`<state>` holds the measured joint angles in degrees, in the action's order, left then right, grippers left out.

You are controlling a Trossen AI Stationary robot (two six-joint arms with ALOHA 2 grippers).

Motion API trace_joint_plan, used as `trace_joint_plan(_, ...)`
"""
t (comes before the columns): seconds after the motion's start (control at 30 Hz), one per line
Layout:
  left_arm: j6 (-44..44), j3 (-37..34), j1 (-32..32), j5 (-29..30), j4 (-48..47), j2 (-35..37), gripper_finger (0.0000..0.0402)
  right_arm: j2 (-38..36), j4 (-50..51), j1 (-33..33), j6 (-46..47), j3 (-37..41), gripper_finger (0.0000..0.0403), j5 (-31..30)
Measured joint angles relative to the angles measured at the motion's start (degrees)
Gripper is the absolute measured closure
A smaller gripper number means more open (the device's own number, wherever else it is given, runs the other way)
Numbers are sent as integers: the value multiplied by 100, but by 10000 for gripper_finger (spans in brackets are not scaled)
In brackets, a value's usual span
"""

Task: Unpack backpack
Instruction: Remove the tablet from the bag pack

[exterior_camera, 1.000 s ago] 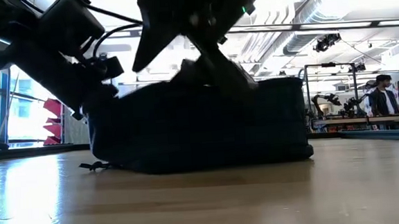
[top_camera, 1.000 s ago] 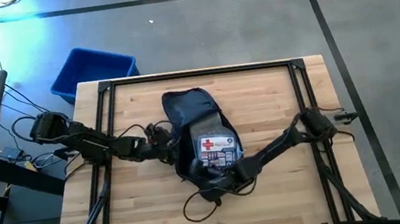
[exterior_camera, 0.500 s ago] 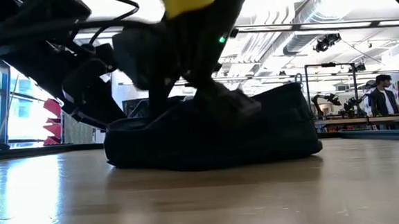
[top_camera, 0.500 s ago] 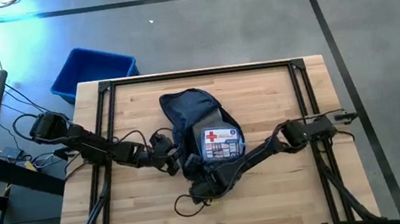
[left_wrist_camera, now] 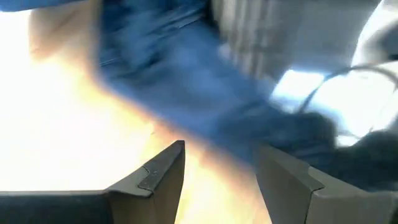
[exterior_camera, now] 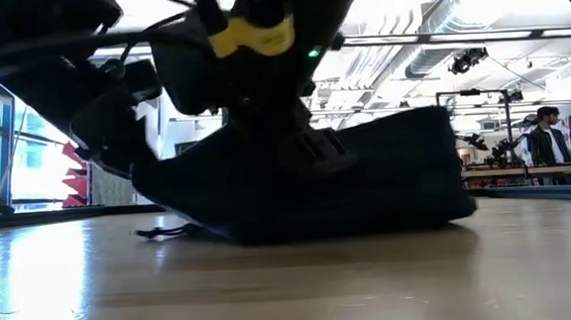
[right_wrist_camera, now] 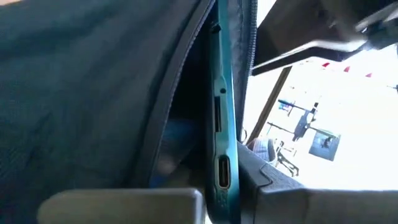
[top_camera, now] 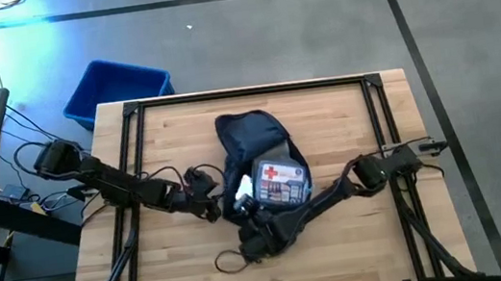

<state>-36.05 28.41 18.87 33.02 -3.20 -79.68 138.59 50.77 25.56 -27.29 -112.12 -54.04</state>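
High view: you have the rounded dark navy soft fabric backpack (top_camera: pixel 254 150) lying near the middle of the pale wooden counter (top_camera: pixel 346 128), long axis running from the far edge toward the near edge, tilted slightly, rounded end pointing away and open mouth toward the near side. A small blue first-aid kit with a red cross (top_camera: pixel 281 180) sits in that mouth, face up. Your right claw (top_camera: pixel 256 240) is at the near end of the bag, closed; your left claw (top_camera: pixel 210 204) sits just beside the bag's left flank. A blue plastic bin (top_camera: pixel 116 88) stands on the floor beyond the far left corner; its contents cannot be told.

Low view: the backpack lies low and slumped on the counter under both arms.

Left wrist view: your left claw (left_wrist_camera: pixel 221 180) stands open, navy fabric just ahead, blurred.

Right wrist view: your right claw (right_wrist_camera: pixel 221 199) is clamped on a thin teal flat device (right_wrist_camera: pixel 222 124), edge-on beside the bag's zip opening.
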Motion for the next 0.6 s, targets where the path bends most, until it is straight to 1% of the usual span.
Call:
trace_joint_plan(0.1,-484,206,20,324,-1122,176,234,-187,293,221,451,0,395,92)
trace_joint_plan(0.2,-894,218,73,572,-1673,238,234,-407,271,389,697,0,396,192)
trace_joint_plan(0.3,-1098,222,124,666,-1842,249,234,-673,218,498,885,2,396,143)
trace_joint_plan(0.37,-1162,222,163,674,-1889,249,234,-855,376,512,981,2,396,44)
trace_joint_plan(0.47,-1190,222,228,678,-1894,249,234,-1069,570,517,1062,3,396,-357)
trace_joint_plan(0.6,-1193,222,232,729,-1886,250,234,-1535,569,633,1095,9,396,-489)
